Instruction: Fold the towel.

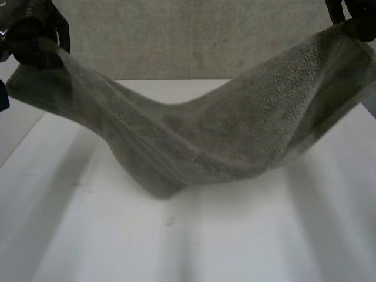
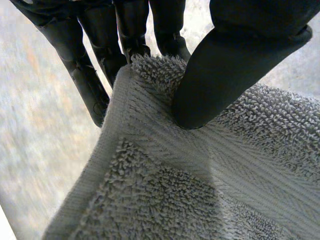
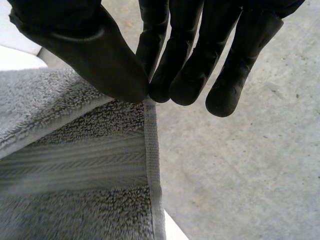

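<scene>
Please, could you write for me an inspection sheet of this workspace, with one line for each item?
Surface: white table.
Job's things: grey towel, held up between both hands and sagging in the middle; I cannot tell whether its lowest fold touches the table.
Clutter: nothing seen.
Hands: left hand pinches one towel corner between thumb and fingers; right hand pinches another corner, at the hem.
Cables: nothing seen.
Surroundings: grey concrete-like floor beyond the table.
</scene>
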